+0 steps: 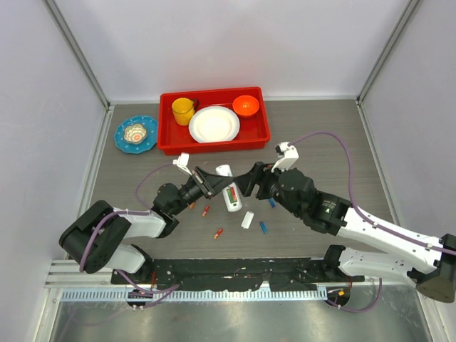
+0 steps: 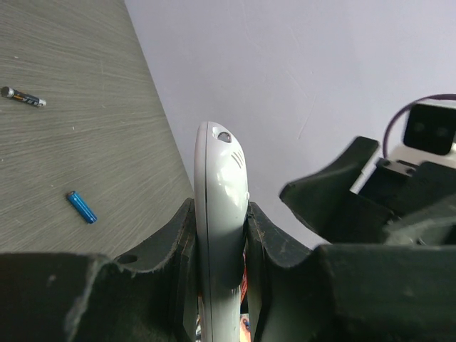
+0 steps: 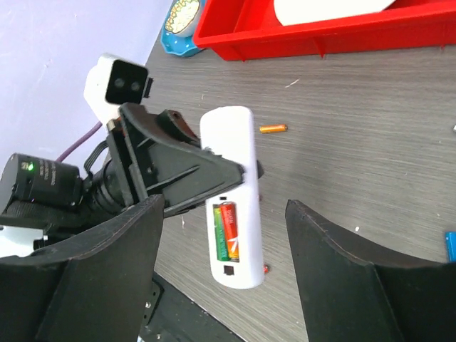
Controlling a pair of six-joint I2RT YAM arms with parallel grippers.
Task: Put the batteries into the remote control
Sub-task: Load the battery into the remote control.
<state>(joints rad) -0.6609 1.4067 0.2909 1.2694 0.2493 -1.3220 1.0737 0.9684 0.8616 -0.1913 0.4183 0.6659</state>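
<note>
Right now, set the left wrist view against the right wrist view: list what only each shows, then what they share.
Only left wrist: the remote control edge-on, and a dark-banded battery on the table. Only right wrist: the remote's open recess with two seated batteries, green and red, an orange battery loose beyond, the red tray and blue dish. Both: the white remote clamped in the left gripper.

Robot lab cell: white panel walls [image 1: 235, 43], metal frame posts [image 1: 77, 50], arms [image 1: 377, 228] bolted to table [image 1: 328, 135].
</note>
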